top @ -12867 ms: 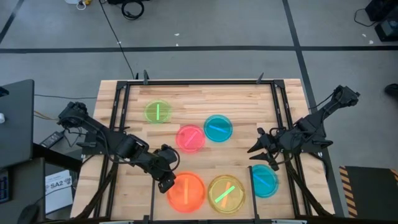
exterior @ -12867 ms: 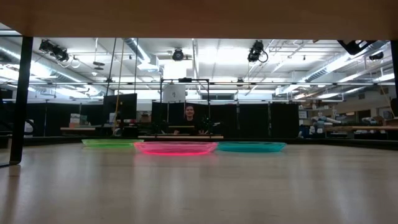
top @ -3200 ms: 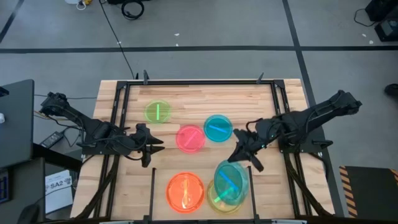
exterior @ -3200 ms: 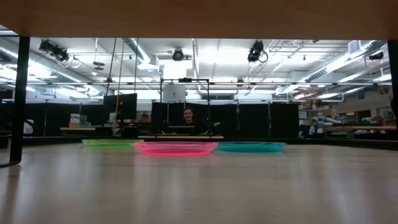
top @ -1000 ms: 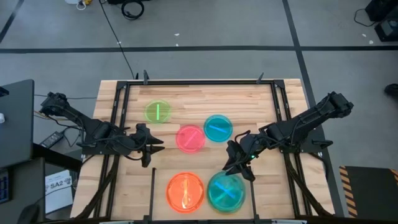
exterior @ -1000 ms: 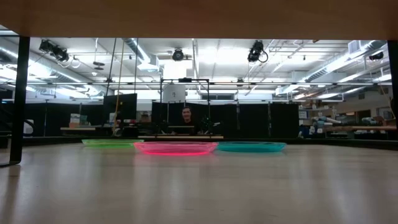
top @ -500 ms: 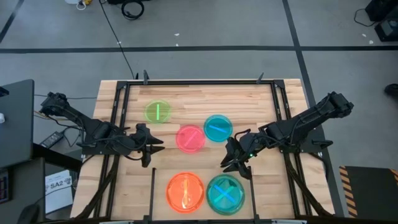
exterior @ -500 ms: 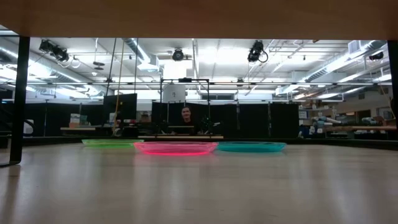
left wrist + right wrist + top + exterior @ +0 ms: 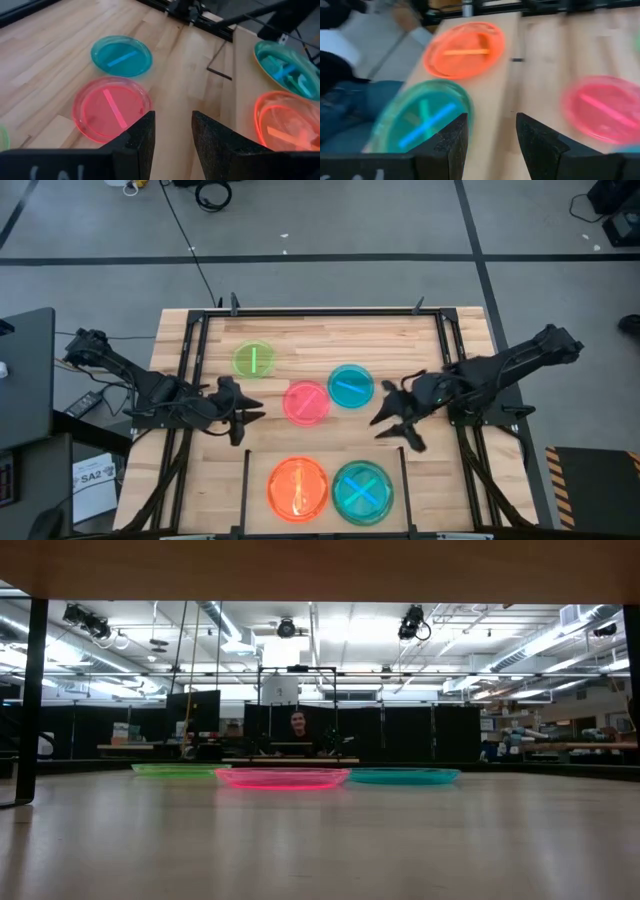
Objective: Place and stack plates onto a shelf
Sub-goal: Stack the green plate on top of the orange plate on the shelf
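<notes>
Six plates show. A green plate, a pink plate and a cyan plate lie flat on the wooden table. At the near edge, between the thin black rods of the shelf, lie an orange plate and a second cyan plate. That cyan plate lies on a yellow-green one, and their stripes cross. My left gripper is open and empty, left of the pink plate. My right gripper is open and empty, between the far cyan plate and the stack.
Thick black rails run along the table's left, right and far sides. A person's legs in blue jeans are just beyond the near edge by the stack. Bare wood lies between the pink plate and the shelf.
My right gripper has drawn back from the cyan plate on the shelf, going toward the table's far and right edges. The cyan plate has settled flat on the yellow-green plate, its stripe crossing the one below.
</notes>
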You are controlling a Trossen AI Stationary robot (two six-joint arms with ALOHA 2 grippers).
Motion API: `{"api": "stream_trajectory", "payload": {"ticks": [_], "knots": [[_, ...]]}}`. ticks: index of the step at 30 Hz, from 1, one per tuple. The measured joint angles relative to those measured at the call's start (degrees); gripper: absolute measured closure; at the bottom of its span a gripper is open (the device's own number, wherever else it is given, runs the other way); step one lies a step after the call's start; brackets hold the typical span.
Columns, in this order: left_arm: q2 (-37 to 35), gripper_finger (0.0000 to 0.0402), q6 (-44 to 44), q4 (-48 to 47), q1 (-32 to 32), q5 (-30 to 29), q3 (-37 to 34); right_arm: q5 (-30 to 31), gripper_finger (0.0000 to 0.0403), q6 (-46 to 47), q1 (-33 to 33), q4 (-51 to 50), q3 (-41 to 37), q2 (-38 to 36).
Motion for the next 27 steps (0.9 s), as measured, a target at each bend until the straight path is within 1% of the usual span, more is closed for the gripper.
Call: {"api": "stream_trajectory", "payload": {"ticks": [3,5,8,12,14,18,27], "knots": [[0.0,0.0267,-2.9,0.0,1.2,-0.5,0.0,4.8,0.023,-1.2,-0.9,-5.4,0.0,-3.9],[0.0,0.0267,-5.0,0.0,2.4,-0.7,0.0,6.5,0.023,-1.3,-2.1,-8.1,0.0,-6.0],[0.0,0.0267,-6.8,0.0,4.8,-0.6,0.0,6.7,0.0231,-2.5,-4.2,-11.0,0.0,-8.4],[0.0,0.0267,-6.8,0.0,9.9,0.1,0.0,6.7,0.0232,-4.7,-7.2,-13.3,0.0,-10.2],[0.0,0.0267,-6.8,-0.1,13.4,2.3,0.0,6.6,0.0233,-5.9,-8.9,-13.5,0.0,-10.6],[0.0,0.0267,-4.9,-1.2,22.0,9.5,0.0,4.6,0.0233,-7.6,-12.9,-14.5,0.0,-10.5],[0.0,0.0267,4.4,-6.0,43.6,22.2,0.0,-1.6,0.0233,-9.7,-20.6,-14.8,0.0,-8.1]]}}
